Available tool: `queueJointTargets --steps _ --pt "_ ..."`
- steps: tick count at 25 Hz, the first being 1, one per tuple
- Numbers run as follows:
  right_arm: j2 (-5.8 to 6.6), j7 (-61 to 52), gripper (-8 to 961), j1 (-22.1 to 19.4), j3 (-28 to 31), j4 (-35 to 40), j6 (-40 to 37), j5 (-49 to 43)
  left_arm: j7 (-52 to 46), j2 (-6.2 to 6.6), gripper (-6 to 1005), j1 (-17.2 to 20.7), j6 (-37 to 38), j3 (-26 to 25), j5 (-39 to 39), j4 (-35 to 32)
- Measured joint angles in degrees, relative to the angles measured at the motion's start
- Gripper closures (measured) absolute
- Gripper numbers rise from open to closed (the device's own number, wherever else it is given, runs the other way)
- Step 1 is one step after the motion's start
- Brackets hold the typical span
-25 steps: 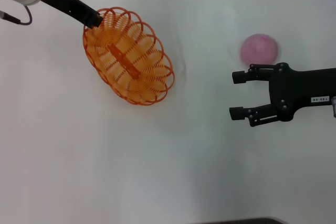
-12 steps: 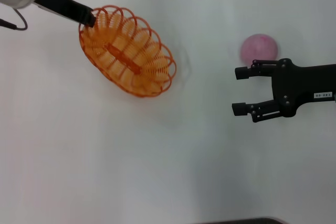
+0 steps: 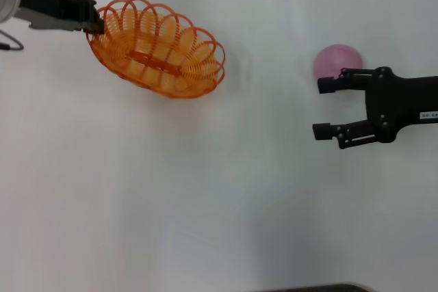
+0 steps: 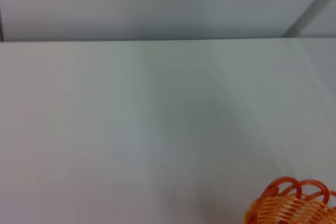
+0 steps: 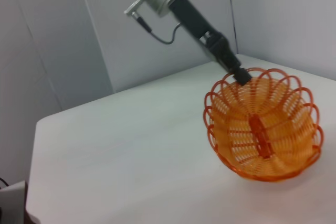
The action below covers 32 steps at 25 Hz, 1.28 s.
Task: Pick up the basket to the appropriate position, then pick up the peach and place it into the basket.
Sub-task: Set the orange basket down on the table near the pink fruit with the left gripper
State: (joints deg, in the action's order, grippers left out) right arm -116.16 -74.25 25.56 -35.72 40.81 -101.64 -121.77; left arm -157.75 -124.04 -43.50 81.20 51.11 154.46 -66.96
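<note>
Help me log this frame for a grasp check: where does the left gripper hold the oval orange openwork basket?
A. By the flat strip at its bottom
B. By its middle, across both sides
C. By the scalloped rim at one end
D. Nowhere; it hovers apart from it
C: in the head view the left gripper is shut on the scalloped rim at one end of the basket.

Basket (image 3: 159,49): glossy orange plastic loops (wire-like); peach (image 3: 337,61) matt pink; table (image 3: 205,203) smooth white.
</note>
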Motion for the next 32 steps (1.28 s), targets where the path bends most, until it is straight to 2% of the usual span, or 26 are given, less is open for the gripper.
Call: queueJointTargets --steps 6,14,25,32 --pt "1.88 -0.1 41 0.0 0.2 0.1 1.1 0.1 -4.3 -0.23 952 6.1 -4.4 0.4 -5.6 0.3" --pt "2.62 1.0 42 0.1 -0.1 0.1 3.4 -0.1 -7.9 -0.59 951 12.3 -7.4 0.6 -10.7 0.0" --pt "2.79 2.2 43 -0.6 0.1 0.8 3.4 -0.2 -9.6 -0.58 956 13.5 -8.1 2.3 -12.5 0.0" --pt "2.78 2.2 44 -0.5 0.1 0.8 3.5 -0.2 -9.7 -0.58 879 13.9 -8.3 4.2 -12.5 -0.2"
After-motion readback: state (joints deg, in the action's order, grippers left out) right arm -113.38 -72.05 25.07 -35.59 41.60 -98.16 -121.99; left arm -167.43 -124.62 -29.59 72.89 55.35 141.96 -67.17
